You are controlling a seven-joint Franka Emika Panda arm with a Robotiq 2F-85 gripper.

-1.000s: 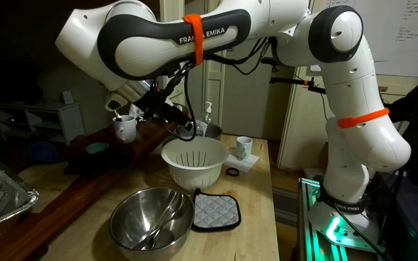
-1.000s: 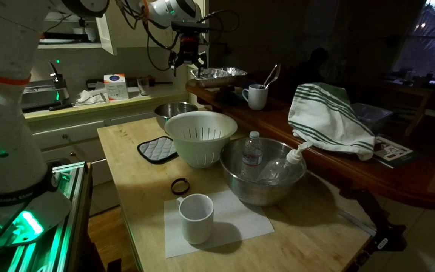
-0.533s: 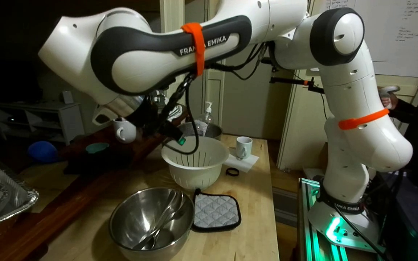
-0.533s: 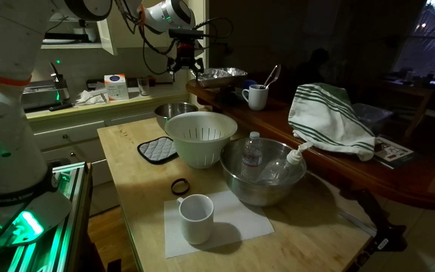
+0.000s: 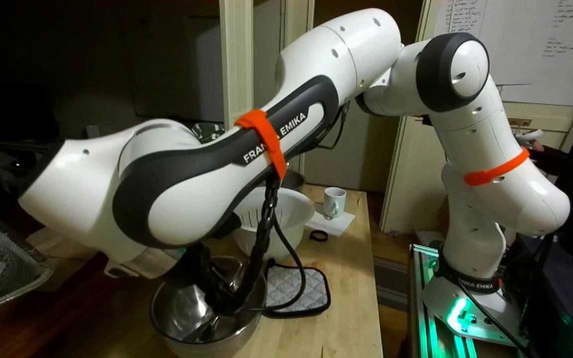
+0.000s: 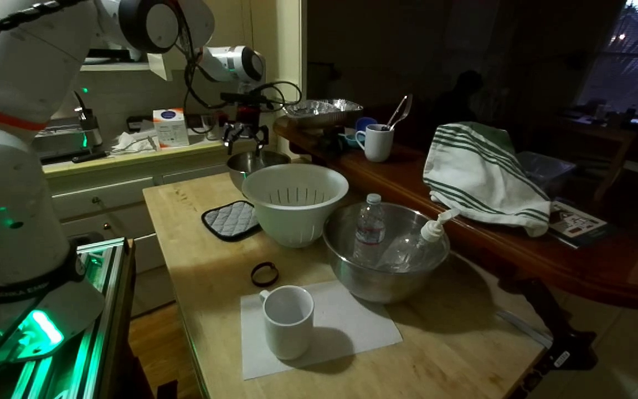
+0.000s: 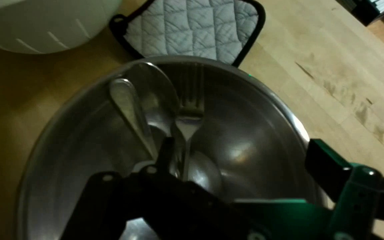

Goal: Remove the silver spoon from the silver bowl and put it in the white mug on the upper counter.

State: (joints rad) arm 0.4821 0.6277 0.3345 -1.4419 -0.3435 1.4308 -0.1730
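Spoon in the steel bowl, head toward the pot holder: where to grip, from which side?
Grip the spoon, probably, where its broad head narrows, coming from above, fingers closing across it. The steel bowl walls off sideways approaches; the head sits near its rim. A fork lies close alongside and may get caught.

The silver bowl point(image 7: 252, 140) can be entered from above, the colander point(image 6: 295, 219) blocking one side.

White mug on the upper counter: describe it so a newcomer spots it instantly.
In an exterior view, find the dark wooden upper counter beside the light wooden worktop. On it, between the foil tray and the green-striped towel, stands the white mug. Unlike the lookalike mug on the paper sheet, it has shiny utensils sticking out.
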